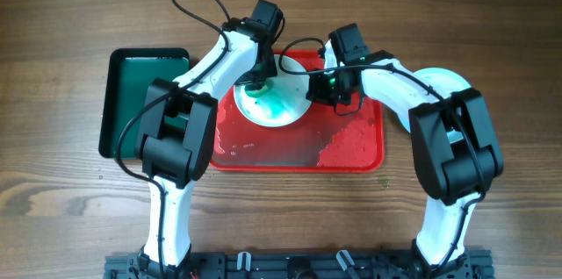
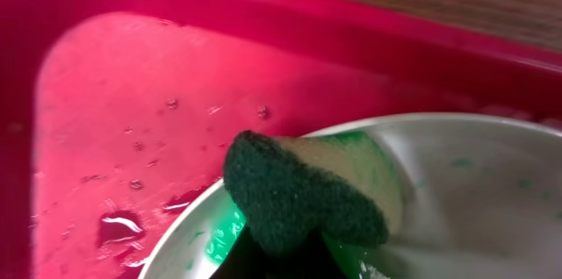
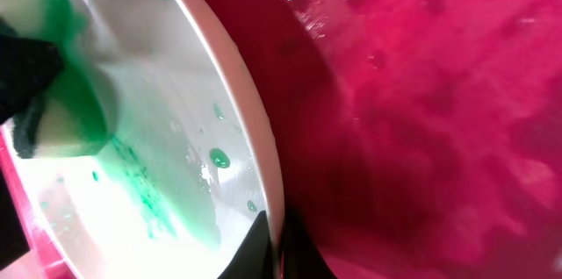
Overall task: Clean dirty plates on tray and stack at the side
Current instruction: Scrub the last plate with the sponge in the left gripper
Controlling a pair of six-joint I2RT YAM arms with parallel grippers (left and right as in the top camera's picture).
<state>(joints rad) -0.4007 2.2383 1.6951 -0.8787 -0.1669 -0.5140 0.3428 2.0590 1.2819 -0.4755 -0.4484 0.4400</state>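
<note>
Red tray (image 1: 351, 152), plate (image 1: 283, 110) (rim) in right gripper (image 3: 277, 246)

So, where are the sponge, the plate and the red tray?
sponge (image 2: 303, 193), left wrist view, its dark green scrubbing side.
plate (image 3: 180, 108), right wrist view, its wet white face.
red tray (image 2: 132, 95), left wrist view, its bare wet floor.

Tray (image 1: 290, 152) near half open; left arm (image 1: 206, 68), right arm (image 1: 395, 86) flank plate (image 1: 283, 108); green tray (image 1: 132, 95) leftward.

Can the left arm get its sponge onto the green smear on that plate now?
Likely yes. The sponge in the left gripper sits on the plate, touching the green smear; the right gripper grips only the rim.
</note>
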